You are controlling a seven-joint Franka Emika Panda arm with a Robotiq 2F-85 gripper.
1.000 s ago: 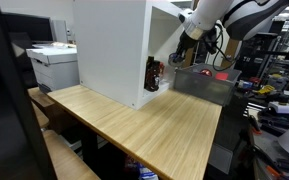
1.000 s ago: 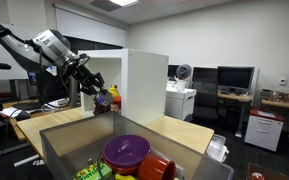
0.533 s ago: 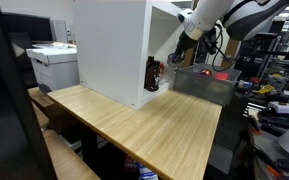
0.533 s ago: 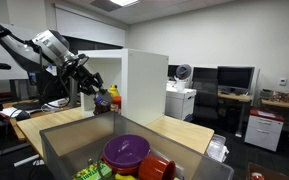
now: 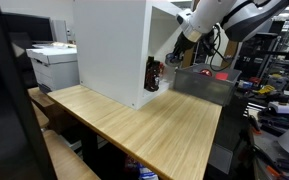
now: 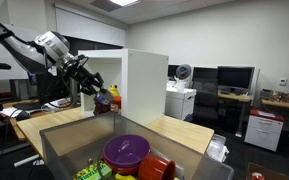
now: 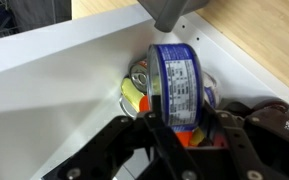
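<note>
In the wrist view my gripper (image 7: 184, 128) is shut on a can with a blue and white label (image 7: 174, 82); the black fingers (image 7: 153, 118) press its two sides. The can sits at the opening of a white cabinet (image 7: 64, 60), in front of a yellow item (image 7: 134, 95) and something orange, partly hidden. In both exterior views the gripper (image 5: 176, 55) (image 6: 94, 88) is at the open side of the white cabinet (image 5: 109, 45) (image 6: 144, 80), near dark and red items (image 5: 152, 74) (image 6: 111, 97) on its lower shelf.
The cabinet stands on a wooden table (image 5: 144, 125). A grey bin (image 6: 59, 140) (image 5: 202, 85) holds a purple bowl (image 6: 126, 151) and other coloured items. A storage box (image 5: 52, 62), desks, monitors (image 6: 234, 76) and chairs surround the table.
</note>
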